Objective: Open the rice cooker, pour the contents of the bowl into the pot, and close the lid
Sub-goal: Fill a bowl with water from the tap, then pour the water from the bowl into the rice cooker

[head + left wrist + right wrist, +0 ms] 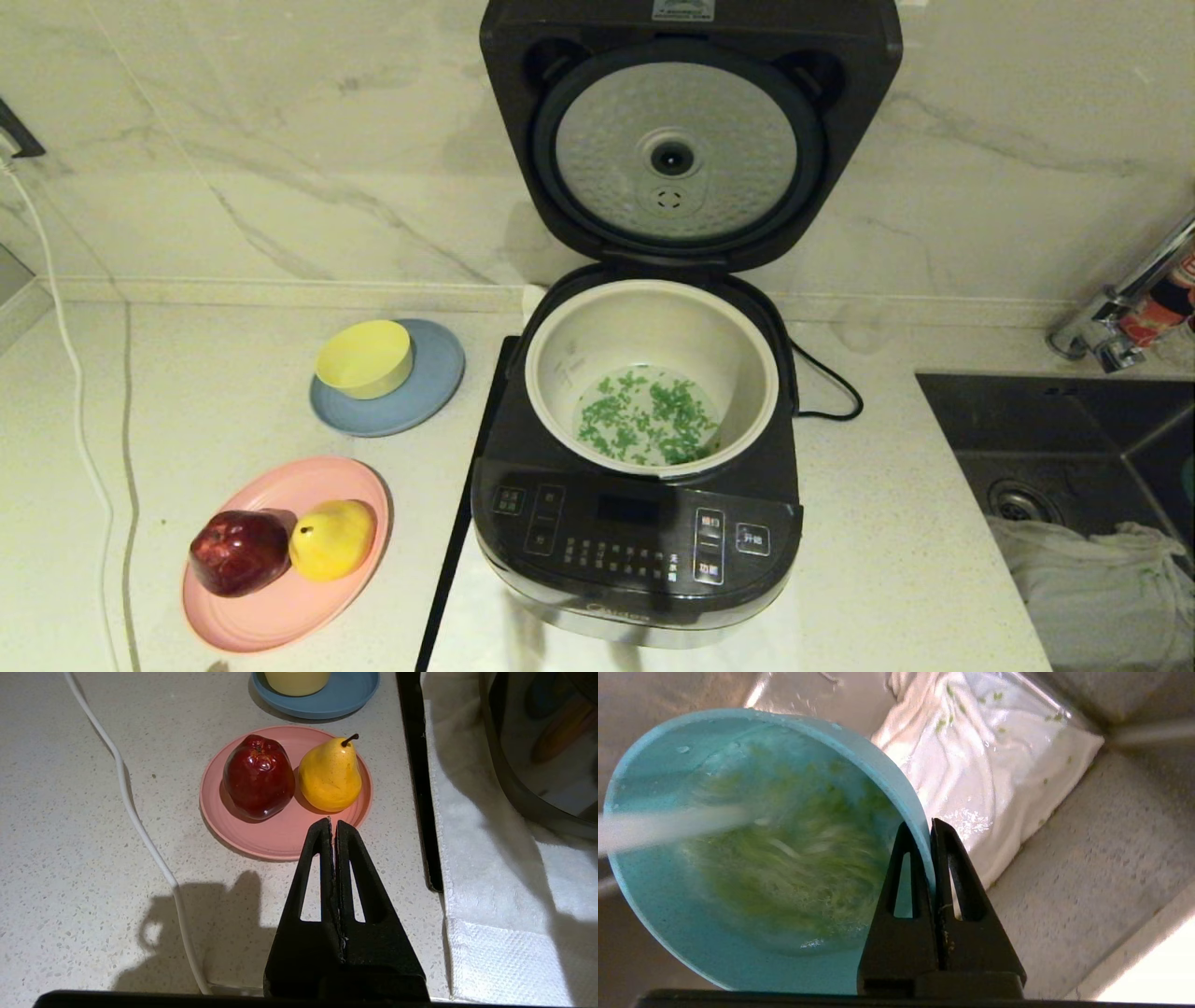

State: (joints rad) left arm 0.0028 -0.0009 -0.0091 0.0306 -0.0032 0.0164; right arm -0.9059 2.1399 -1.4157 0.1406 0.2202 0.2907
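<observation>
The rice cooker [635, 541] stands in the middle of the counter with its lid [677, 149] raised upright, silver underside facing me. Green bits [649, 420] lie on the bottom of the cream pot [560, 345]. In the right wrist view my right gripper [927, 823] is shut on the rim of the teal bowl [668, 914], held tilted over the sink. A stream of water [668, 828] runs into the bowl, where green bits [794, 858] swirl. My left gripper [332, 821] is shut and empty above the counter, by the pink plate. Neither gripper shows in the head view.
A pink plate [280, 607] holds a red apple [241, 551] and a yellow pear [333, 539]. Behind it a yellow bowl [364, 357] sits on a grey-blue plate [425, 397]. A white cord [75, 392] runs down the left. At right is the sink [1046, 439] with a white cloth [1102, 579] and a faucet [1120, 299].
</observation>
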